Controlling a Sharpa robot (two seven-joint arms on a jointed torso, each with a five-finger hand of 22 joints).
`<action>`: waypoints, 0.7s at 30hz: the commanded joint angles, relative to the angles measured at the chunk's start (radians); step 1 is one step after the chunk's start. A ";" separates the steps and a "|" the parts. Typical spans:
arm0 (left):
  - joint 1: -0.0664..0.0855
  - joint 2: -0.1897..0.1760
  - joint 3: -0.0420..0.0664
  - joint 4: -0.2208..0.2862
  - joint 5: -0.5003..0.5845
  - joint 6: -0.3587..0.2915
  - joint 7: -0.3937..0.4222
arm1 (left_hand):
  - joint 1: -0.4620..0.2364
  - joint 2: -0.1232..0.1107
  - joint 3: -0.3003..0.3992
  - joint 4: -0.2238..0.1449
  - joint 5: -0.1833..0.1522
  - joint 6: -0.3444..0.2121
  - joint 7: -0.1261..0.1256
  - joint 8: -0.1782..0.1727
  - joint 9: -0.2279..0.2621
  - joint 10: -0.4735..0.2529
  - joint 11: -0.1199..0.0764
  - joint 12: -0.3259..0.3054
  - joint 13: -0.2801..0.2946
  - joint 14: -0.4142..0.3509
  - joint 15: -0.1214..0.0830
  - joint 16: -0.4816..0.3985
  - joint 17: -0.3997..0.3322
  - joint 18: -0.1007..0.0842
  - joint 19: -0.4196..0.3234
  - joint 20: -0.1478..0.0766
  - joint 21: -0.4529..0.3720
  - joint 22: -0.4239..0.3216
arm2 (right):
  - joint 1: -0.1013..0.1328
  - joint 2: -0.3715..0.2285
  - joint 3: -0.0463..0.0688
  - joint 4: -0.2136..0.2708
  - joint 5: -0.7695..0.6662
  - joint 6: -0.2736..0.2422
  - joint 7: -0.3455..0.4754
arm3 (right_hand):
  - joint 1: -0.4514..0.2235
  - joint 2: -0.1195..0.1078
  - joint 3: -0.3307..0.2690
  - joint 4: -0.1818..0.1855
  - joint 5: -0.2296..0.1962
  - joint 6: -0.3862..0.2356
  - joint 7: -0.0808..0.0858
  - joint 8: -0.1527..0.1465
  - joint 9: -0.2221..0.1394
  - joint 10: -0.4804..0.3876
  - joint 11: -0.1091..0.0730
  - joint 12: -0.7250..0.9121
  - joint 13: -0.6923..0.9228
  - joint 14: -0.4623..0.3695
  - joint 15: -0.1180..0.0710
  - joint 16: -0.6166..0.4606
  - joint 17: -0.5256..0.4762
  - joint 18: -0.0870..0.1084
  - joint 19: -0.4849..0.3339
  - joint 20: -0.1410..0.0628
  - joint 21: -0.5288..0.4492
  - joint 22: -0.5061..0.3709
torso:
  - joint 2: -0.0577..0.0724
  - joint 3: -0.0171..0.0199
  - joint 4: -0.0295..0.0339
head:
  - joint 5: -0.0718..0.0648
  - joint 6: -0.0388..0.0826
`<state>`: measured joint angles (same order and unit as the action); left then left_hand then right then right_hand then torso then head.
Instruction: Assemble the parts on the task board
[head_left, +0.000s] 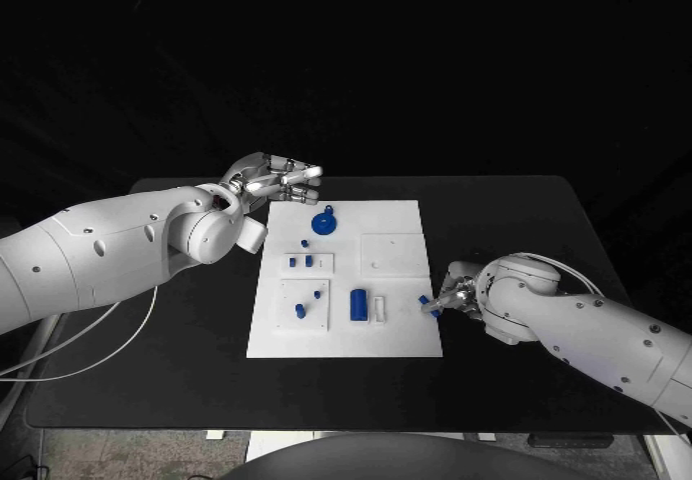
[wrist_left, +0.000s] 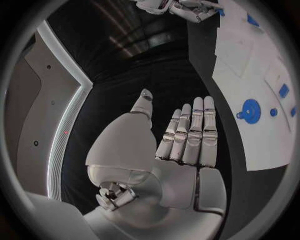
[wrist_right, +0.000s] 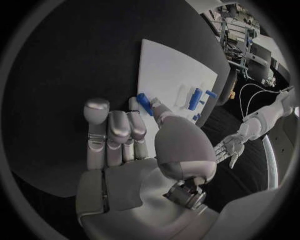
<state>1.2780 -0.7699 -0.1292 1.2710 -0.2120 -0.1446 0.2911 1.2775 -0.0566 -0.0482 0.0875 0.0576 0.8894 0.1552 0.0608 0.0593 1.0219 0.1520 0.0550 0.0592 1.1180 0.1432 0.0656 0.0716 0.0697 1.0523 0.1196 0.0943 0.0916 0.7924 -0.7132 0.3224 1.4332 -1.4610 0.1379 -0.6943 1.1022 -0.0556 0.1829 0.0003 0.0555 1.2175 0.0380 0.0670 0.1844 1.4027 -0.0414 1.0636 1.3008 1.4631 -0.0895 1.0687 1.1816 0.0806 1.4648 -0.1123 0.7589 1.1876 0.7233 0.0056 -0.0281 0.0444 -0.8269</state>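
Right hand pinching a blue part at the task board's edge, assembly partly done

The right hand (head_left: 459, 292) holds a small blue part (head_left: 428, 304) in its fingers (wrist_right: 119, 131) at the right edge of the task board (head_left: 397, 215), mid-tabletop. The left hand (head_left: 274, 180) hovers at the board's far left corner, fingers straight and apart, holding nothing. Several parts look seated, a blue cylinder (head_left: 358, 305) lies loose, so more seems left. No writing is readable
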 joint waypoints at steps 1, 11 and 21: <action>0.000 0.000 0.001 0.003 -0.002 0.019 0.001 | 0.000 -0.008 0.000 0.007 -0.006 -0.004 0.003 -0.001 -0.001 -0.006 0.000 0.004 0.000 -0.008 -0.002 -0.005 -0.001 0.006 -0.004 0.006 0.000 -0.002 | -0.006 0.002 -0.004 -0.008 -0.027 0.012 -0.010 | 0.004 0.029 0.016 -0.042 0.025 0.008 -0.004 -0.003 -0.002 0.000 -0.007 0.000 -0.001 0.002 -0.008 -0.007 -0.002 -0.006 0.053 -0.007 -0.003 -0.001 | 0.000 0.0001 -0.0007 | 0.002 -0.001; 0.000 0.002 0.000 0.000 -0.004 0.023 -0.004 | 0.003 -0.006 0.002 0.006 -0.005 -0.006 0.005 -0.001 -0.001 -0.007 0.001 0.004 0.000 -0.008 -0.002 -0.005 -0.001 0.007 -0.004 0.006 0.000 -0.002 | -0.007 0.004 -0.005 -0.015 -0.014 -0.009 -0.001 | -0.011 0.076 0.082 -0.169 0.139 0.023 -0.015 -0.003 0.007 0.000 -0.013 0.001 -0.001 0.002 -0.011 -0.007 -0.004 -0.012 0.053 -0.011 -0.001 0.000 | -0.001 0.0000 -0.0010 | -0.001 -0.002; 0.000 0.001 0.000 0.000 -0.004 0.025 -0.006 | 0.005 -0.002 0.004 0.002 -0.004 -0.017 0.007 -0.001 -0.002 -0.009 0.002 0.004 0.000 -0.007 -0.002 -0.005 0.000 0.007 -0.003 0.007 0.000 -0.002 | -0.010 -0.009 -0.005 0.000 0.023 -0.075 0.068 | -0.005 0.090 0.153 -0.224 0.195 0.030 -0.013 -0.002 0.027 0.002 -0.012 -0.003 -0.004 0.001 -0.010 -0.012 -0.012 -0.015 0.053 -0.010 -0.005 -0.002 | -0.001 0.0005 -0.0009 | 0.004 0.002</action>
<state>1.2780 -0.7697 -0.1299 1.2696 -0.2136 -0.1364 0.2822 1.2775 -0.0565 -0.0482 0.0874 0.0576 0.8805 0.1640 0.0608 0.0583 1.0183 0.1557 0.0550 0.0592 1.1180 0.1432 0.0656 0.0717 0.0697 1.0523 0.1196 0.0943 0.0908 0.7862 -0.7206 0.3196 1.4312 -1.4532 0.0972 -0.6684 1.0810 0.0229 0.2737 -0.1648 0.2455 1.2409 0.0264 0.0664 0.2099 1.4024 -0.0481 1.0636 1.2972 1.4665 -0.0929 1.0602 1.1703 0.0681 1.4686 -0.1161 0.7589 1.1861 0.7221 0.0058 -0.0294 0.0457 -0.8260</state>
